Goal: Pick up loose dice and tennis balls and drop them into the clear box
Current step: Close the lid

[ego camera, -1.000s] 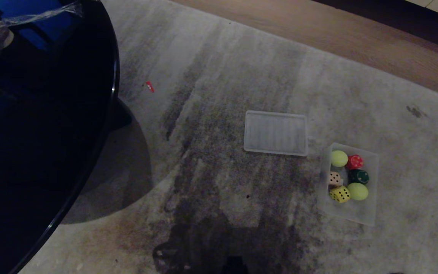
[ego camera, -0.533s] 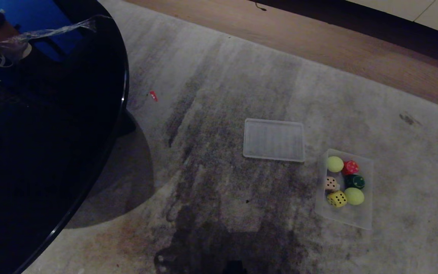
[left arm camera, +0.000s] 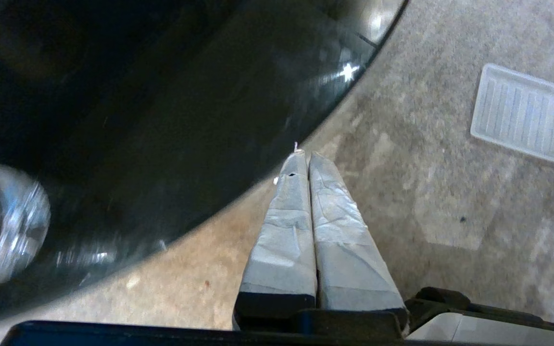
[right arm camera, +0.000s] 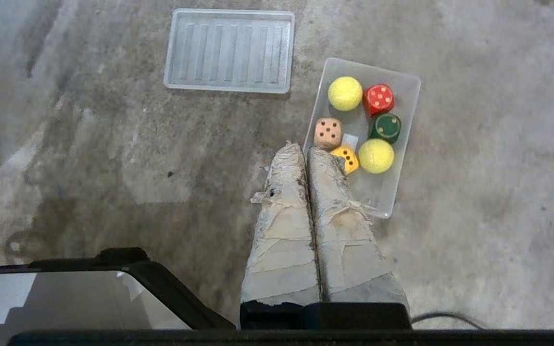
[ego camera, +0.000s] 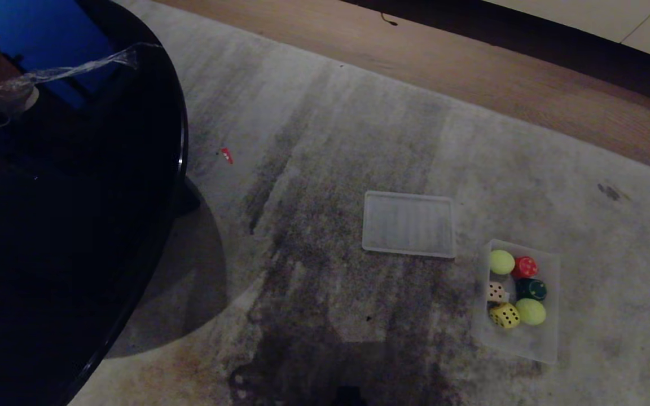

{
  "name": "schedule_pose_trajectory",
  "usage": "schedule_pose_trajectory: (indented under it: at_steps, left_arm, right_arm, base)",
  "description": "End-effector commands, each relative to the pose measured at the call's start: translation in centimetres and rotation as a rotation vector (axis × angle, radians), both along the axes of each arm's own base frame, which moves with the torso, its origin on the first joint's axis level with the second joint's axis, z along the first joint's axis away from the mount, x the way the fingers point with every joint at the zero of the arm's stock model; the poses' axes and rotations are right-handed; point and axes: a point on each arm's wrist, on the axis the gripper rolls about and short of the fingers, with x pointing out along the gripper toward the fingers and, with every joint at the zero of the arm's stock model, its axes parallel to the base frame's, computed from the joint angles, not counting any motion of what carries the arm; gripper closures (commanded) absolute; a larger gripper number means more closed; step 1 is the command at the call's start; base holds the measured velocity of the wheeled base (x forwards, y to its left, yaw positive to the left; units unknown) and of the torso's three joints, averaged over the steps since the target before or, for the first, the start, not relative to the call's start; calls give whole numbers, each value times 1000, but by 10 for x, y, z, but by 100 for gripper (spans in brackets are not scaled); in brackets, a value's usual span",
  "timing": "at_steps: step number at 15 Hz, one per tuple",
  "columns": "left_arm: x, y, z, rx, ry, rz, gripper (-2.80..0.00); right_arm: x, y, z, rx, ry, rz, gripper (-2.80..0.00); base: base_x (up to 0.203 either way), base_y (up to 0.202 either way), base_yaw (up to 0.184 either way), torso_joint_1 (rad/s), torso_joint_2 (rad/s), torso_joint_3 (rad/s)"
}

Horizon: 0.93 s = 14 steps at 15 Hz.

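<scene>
The box sits on the rug at the right of the head view, and neither gripper is near it there: no arm shows in that view. Seen from the right wrist, the right gripper hangs above the rug with its taped fingers pressed together and nothing between them; their tips overlap the near edge of the box, hiding part of the yellow die. The left gripper, seen from its own wrist, is likewise closed and empty, above the rug beside the rim of the black table, well apart from the box.

From the left in the head view: the round black table with a plastic bottle on it, a small red scrap on the rug, the lid lying flat, then the box just beside the lid's right corner.

Inside the box lie two balls, a red die, a green die, a beige die and the yellow die, bunched at the far end. The near end is bare.
</scene>
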Motion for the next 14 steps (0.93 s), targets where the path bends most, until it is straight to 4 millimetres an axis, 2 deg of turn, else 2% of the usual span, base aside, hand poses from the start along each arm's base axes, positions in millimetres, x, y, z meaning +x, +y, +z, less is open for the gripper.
schedule_pose_trajectory:
  at_steps: [1, 14]
  left_arm:
    - [0, 0, 0, -4, 2, 1, 0]
    - [0, 0, 0, -4, 2, 1, 0]
  right_arm:
    - [0, 0, 0, 0, 2, 4, 0]
    - [0, 0, 0, 0, 2, 3, 0]
  base:
    - [0, 0, 0, 0, 0, 0]
    - [0, 0, 0, 0, 0, 0]
